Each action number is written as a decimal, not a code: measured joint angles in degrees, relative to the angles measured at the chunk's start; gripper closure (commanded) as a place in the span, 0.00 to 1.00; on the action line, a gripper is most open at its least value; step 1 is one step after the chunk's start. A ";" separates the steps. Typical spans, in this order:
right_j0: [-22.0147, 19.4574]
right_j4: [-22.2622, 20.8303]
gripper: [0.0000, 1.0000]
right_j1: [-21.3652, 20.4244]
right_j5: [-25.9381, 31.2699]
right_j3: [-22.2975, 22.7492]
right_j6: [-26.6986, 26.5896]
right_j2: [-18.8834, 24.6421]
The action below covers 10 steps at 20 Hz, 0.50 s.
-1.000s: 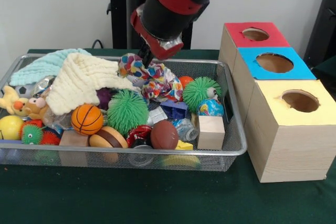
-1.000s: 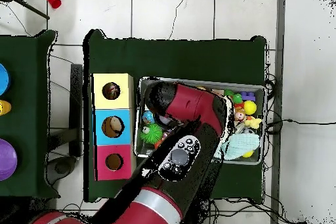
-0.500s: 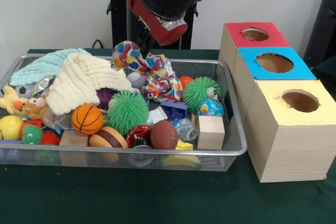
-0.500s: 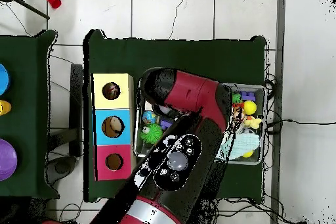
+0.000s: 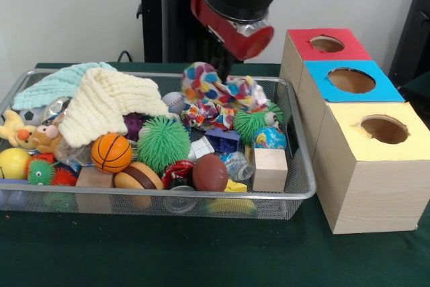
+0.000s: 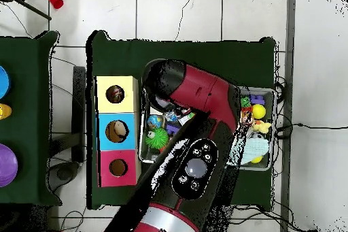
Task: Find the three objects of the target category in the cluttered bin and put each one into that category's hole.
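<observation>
We see the gripper (image 5: 227,72) grasping a multicoloured patterned cloth (image 5: 218,90), which hangs lifted above the right half of the wire bin (image 5: 304,166), in front of the green spiky ball (image 5: 254,120), near the yellow-topped box (image 5: 322,46).

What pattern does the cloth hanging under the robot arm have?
The hanging cloth has multicoloured spots on white, clearest in the front view.
</observation>
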 measured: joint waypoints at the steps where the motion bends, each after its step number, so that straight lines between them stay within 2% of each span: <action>1: -0.19 1.03 1.00 -0.13 -0.01 0.10 0.00 0.58; 3: -0.60 3.59 1.00 -0.29 -0.01 0.21 0.00 2.18; 10: 0.62 4.76 1.00 0.00 -0.02 0.21 0.00 2.70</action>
